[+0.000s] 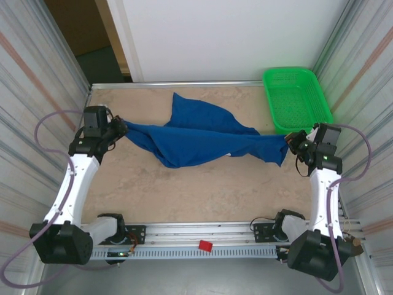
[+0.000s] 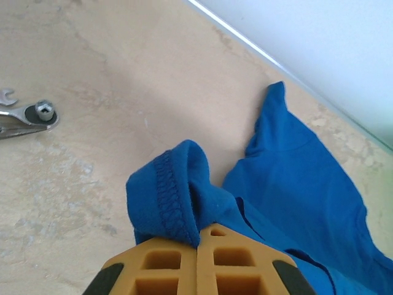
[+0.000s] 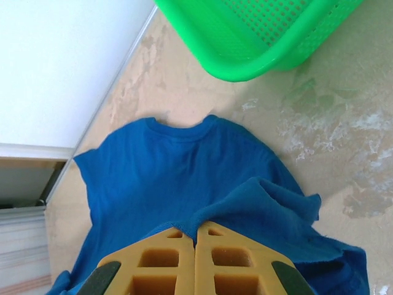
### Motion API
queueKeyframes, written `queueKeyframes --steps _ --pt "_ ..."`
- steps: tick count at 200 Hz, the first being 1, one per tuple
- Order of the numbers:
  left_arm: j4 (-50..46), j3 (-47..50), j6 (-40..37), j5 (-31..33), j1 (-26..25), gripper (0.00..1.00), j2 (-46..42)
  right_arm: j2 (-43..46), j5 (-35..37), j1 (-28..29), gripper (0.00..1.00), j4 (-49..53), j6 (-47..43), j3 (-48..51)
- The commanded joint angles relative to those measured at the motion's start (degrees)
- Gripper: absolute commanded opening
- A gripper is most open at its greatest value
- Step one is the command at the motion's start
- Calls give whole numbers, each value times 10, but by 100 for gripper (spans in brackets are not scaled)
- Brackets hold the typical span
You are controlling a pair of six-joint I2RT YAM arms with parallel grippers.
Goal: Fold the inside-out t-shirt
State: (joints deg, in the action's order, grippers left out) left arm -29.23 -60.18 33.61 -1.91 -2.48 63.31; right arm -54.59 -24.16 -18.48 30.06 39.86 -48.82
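Top external view shows you the inside-out t-shirt (image 1: 202, 138) hanging like a rope between your two grippers. The left gripper (image 1: 120, 130) has one end and the right gripper (image 1: 288, 142) has the other. Its long way runs straight from one gripper across to the other. From the left gripper the cloth goes off toward the right arm, and from the right gripper it goes off toward the left arm. Neither arm is nearer, since each one has its own end.

On the left wrist view, the yellow fingers (image 2: 166, 264) are pressed together and pinch a rolled edge with a line of stitches. On the right wrist view, the fingers (image 3: 233, 264) are also pressed together and pinch a bunched fold. The rest of the shirt spreads out ahead of them.

The middle of the shirt sags onto the table (image 1: 184, 190). One loose flap lies flat on the far side of the line between the grippers. No white letters show, so you cannot tell which face is up.

I think the next move turns on that line. Pull the two ends apart and the cloth should go flat.

Watch the green mesh basket (image 1: 298, 98). It sits just past the right gripper on its far side, close to the cloth, so a swing that way could bump it. A small wrench (image 2: 27, 115) lies on the table off to the side of the left gripper, apart from the cloth. A small red thing (image 1: 205, 246) sits on the rail between the arm bases, well away from both grippers.
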Motion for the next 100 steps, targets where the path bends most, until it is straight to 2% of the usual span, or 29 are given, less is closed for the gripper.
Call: queueKeyframes --steps 1,14,29,40,58,100 --pt "14 -45 -16 -15 13 0 11 -4 -2 -3 0 -11 1 -37" --pt "3 -62 -3 -48 31 1 51 -9 11 5 0 -10 2 -36" --pt "5 -70 10 -123 55 37 120 -12 26 25 0 -12 1 -20" --pt "-3 -75 17 -155 58 48 165 -10 42 42 0 -13 1 1" --pt "25 -34 33 -170 36 54 181 3 48 55 0 -16 4 34" --pt "106 105 110 -101 -69 54 137 18 41 72 0 -18 8 49"
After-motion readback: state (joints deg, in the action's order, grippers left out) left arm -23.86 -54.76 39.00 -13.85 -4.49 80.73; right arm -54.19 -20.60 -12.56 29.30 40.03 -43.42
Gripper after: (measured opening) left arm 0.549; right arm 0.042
